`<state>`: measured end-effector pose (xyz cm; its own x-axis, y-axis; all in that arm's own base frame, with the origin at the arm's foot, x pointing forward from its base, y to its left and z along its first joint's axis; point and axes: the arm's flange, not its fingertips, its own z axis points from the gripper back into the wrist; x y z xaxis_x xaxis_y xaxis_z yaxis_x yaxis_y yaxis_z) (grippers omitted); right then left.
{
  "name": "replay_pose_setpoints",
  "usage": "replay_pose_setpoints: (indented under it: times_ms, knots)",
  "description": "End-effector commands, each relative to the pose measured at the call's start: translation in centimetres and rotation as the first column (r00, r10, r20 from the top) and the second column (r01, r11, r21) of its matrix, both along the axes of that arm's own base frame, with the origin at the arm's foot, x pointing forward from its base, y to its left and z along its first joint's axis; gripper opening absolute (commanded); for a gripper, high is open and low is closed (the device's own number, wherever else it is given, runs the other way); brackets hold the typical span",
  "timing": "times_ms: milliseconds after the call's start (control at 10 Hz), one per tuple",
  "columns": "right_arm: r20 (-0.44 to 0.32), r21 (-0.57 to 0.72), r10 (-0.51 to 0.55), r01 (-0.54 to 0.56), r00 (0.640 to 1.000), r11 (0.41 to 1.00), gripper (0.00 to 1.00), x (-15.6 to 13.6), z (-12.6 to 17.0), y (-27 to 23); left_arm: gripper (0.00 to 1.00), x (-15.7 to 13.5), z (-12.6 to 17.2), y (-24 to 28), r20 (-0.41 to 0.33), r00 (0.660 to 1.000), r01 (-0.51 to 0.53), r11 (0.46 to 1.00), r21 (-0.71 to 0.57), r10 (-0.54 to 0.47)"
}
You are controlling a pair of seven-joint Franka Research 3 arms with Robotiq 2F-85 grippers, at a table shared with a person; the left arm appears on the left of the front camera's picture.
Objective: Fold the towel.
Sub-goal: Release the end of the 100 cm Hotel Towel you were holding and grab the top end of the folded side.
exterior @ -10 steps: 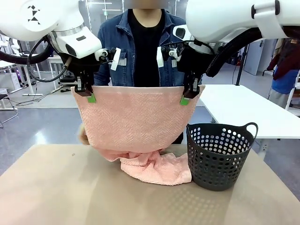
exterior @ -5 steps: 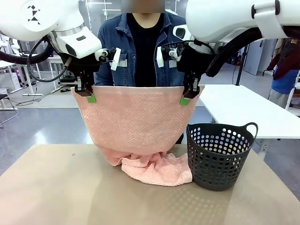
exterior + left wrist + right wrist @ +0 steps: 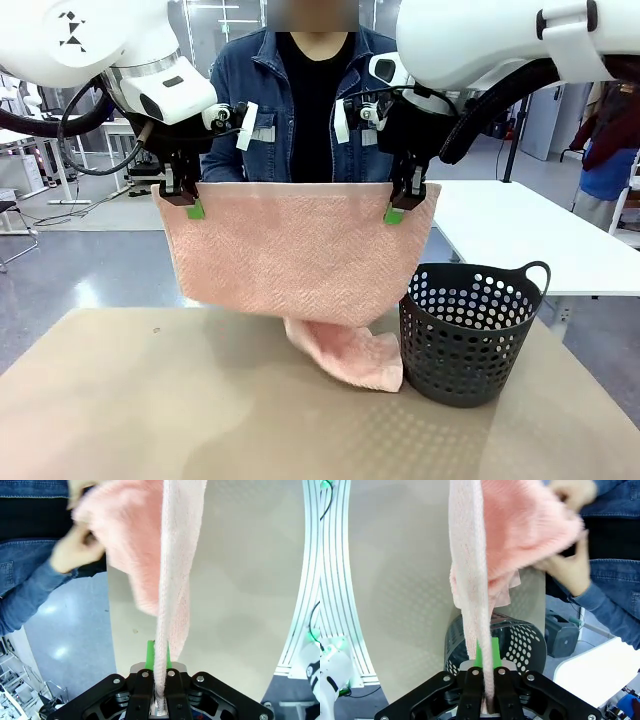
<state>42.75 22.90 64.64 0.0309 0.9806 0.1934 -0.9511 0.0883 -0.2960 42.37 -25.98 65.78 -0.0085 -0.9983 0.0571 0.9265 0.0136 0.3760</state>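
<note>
The towel [image 3: 295, 250]: where does it hang, from where you stand?

— Between the two tools. The left gripper [image 3: 192, 205] is clamped on one top corner and the right gripper [image 3: 397, 208] on the other. The top hem runs taut and level from one to the other, and the sheet drops straight below both.

— And the lower half?

— Not hanging free. On the far side of the sheet from the grippers, the person's hands [image 3: 75, 555] hold bunched pink cloth. I take that for the bottom edge, held partway up towards the pinched corners. One loose tail droops below the right gripper, down to the table [image 3: 130, 400], just beside the basket [image 3: 470, 335].

— So how far along?

— My reading: the towel is spread and held, so that part is done. The first fold is not yet begun. The lower edge has yet to meet the top hem, and the tail has yet to be gathered in. Any further folds, and laying the towel down, remain.
</note>
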Motion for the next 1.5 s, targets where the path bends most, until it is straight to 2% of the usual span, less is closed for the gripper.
replay_pose_setpoints:
  times_ms: [0,1400]
  knots:
    - [0.0,0.0,-0.004,0.004,1.0,1.0,0.0,0.06,-0.02,-0.17,0.0,0.03,0.04,0.13,0.001,1.0,0.016,1.0,0.007,-0.016]
    - [0.0,0.0,-0.004,0.004,1.0,1.0,0.0,0.06,-0.02,-0.17,0.0,0.03,0.04,0.13,0.001,1.0,0.016,1.0,0.007,-0.016]
